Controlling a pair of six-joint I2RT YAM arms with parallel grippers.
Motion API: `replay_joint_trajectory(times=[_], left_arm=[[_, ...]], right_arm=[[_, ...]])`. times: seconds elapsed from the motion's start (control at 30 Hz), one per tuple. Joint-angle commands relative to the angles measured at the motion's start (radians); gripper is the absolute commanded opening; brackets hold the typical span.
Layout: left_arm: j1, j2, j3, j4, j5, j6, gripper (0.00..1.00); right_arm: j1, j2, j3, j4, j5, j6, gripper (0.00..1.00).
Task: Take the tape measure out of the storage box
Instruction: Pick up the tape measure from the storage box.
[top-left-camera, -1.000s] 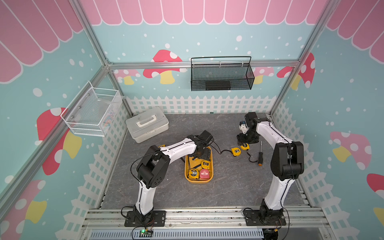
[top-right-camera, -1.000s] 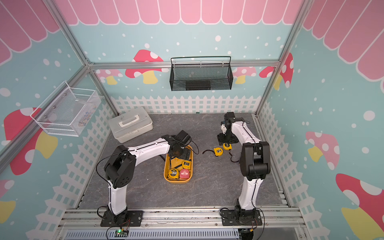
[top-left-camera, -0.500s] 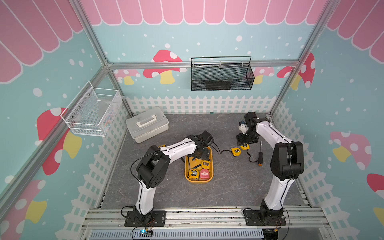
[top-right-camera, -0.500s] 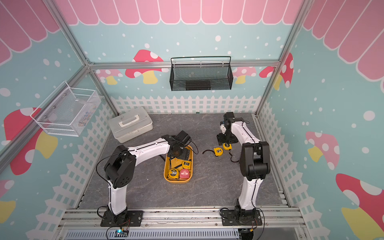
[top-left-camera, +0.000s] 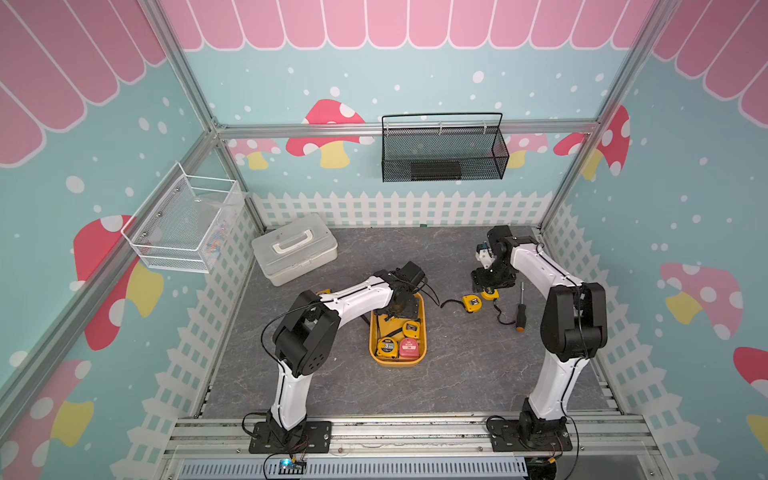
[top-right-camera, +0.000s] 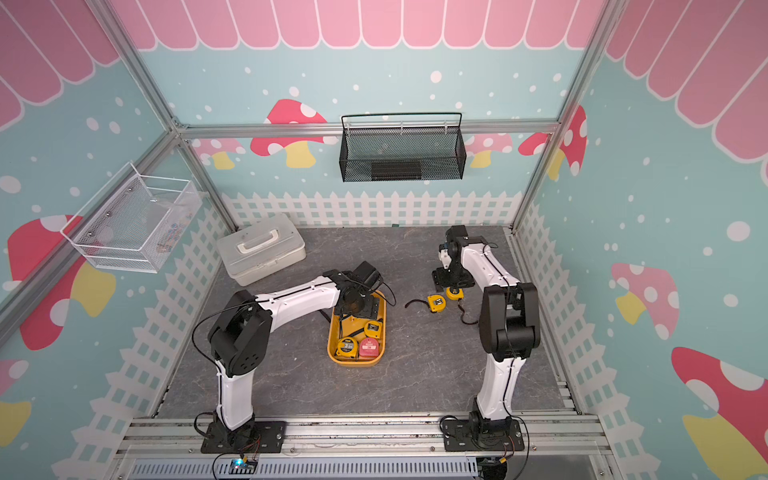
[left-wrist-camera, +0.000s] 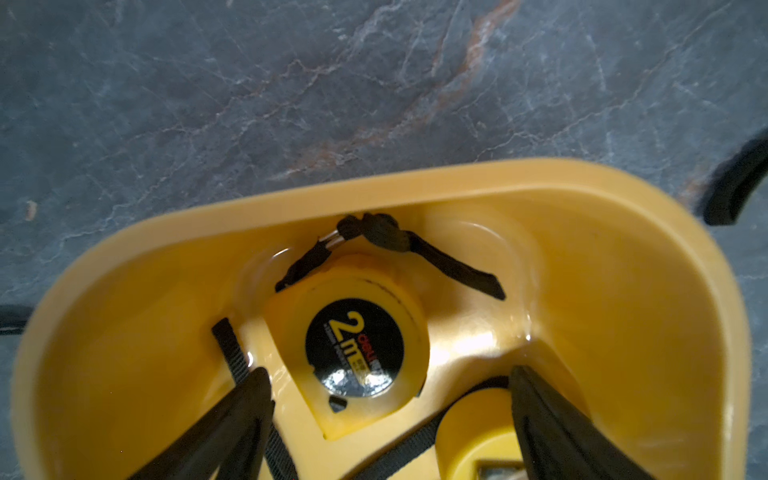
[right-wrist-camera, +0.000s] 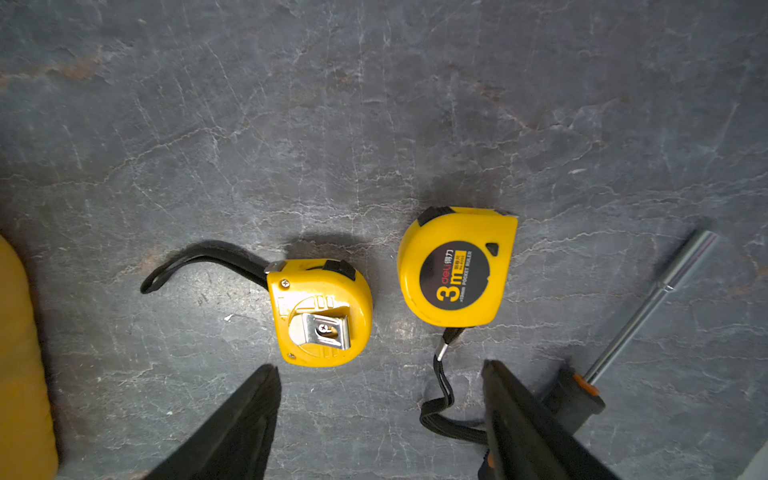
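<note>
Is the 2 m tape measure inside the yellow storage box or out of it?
Inside: the tape measure lies flat on the storage box floor, walls around it.

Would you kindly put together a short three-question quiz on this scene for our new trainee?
1. True or false: the left gripper is shut on the 2 m tape measure in the storage box.
2. Multiple choice: how many tape measures lie on the table in front of the right gripper? A one; B two; C four.
3. Short answer: which tool lies beside them?

Key
1. False: its jaws stand open.
2. B: the 3 m tape measure and the clip-up tape measure.
3. The screwdriver.
</note>
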Motion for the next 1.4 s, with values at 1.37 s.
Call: replay_joint_trajectory(times=[1.37], left_arm=[[0.021, 0.034, 0.004, 0.041, 0.067, 0.008, 0.84]], right_arm=[[0.008, 0.004, -0.036, 0.026, -0.082, 0.012, 0.78]])
